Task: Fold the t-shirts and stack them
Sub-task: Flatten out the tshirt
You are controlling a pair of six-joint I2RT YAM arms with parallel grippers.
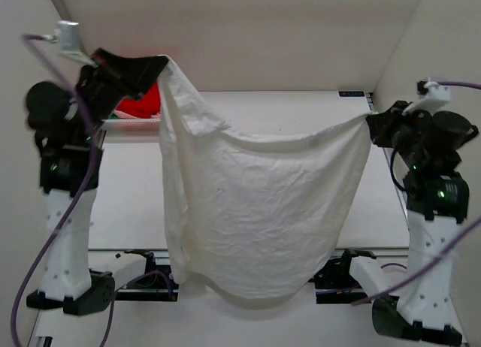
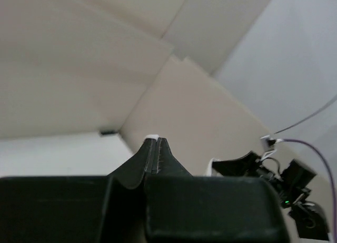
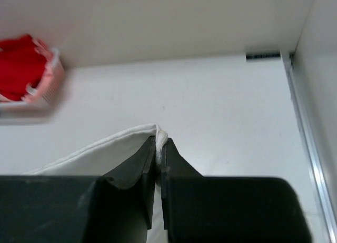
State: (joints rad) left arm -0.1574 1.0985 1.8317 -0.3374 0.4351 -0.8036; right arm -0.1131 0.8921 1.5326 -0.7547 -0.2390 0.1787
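A large wrinkled off-white t-shirt (image 1: 255, 212) hangs in the air between my two arms, sagging in the middle, its lower edge down level with my arms' bases. My left gripper (image 1: 159, 64) is shut on its upper left corner; in the left wrist view only a sliver of white cloth (image 2: 151, 137) shows at the closed tips (image 2: 156, 140). My right gripper (image 1: 370, 120) is shut on the right corner; the hem (image 3: 105, 148) runs left from the pinched tips (image 3: 160, 140). A red t-shirt (image 1: 143, 103) lies in the basket, also in the right wrist view (image 3: 18, 64).
A pink mesh basket (image 1: 131, 123) stands at the back left of the table, its rim pinkish in the right wrist view (image 3: 47, 88). White walls close in the table at the back and right. A metal rail (image 3: 308, 148) runs along the right edge.
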